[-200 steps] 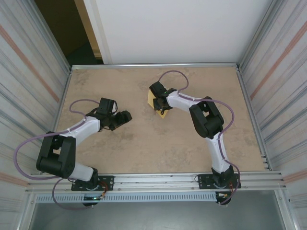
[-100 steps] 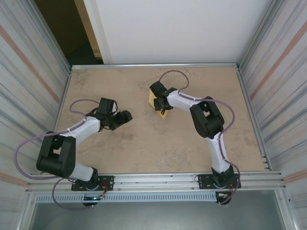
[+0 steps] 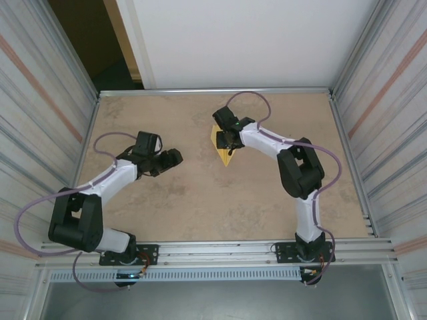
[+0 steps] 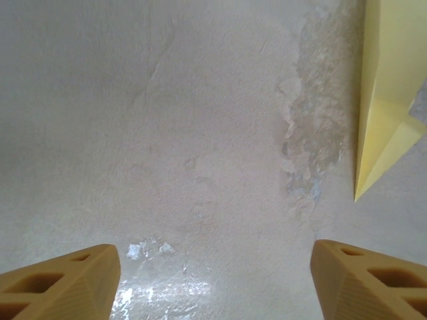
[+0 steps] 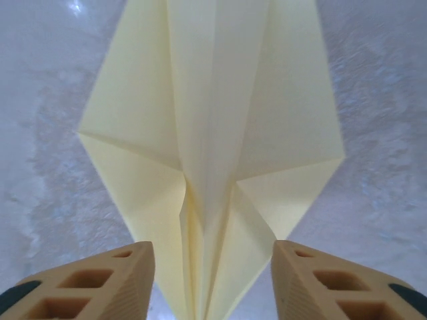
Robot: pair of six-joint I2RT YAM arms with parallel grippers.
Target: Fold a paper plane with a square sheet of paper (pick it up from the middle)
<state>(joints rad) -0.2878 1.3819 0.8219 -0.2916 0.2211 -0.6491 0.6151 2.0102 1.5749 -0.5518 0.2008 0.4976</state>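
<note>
With the creased paper plane (image 5: 207, 133) lying flat on the tabletop (image 3: 200, 193), the right end effector (image 5: 211, 257) spread astride it and the left end effector (image 4: 213, 267) spread empty well aside, folding seems nearly done; next, lift both arms away.

Looks to me like robotics lab test cell, not home or shop. Left arm (image 3: 113, 179) and right arm (image 3: 297, 170), white and black, bolted to aluminium rail (image 3: 220, 250) at near edge of desk (image 3: 173, 200). Desk top bare, beige, with scuffed patch (image 4: 313, 133), metal frame around it. Ribbed metal panel on left (image 3: 40, 100), same on right (image 3: 390, 87). Plain white board (image 3: 253, 40) behind, dark gap (image 3: 83, 40) beside it. Purple cable (image 3: 247, 93) loops off right arm. Slotted strip (image 3: 213, 275) runs under rail.
</note>
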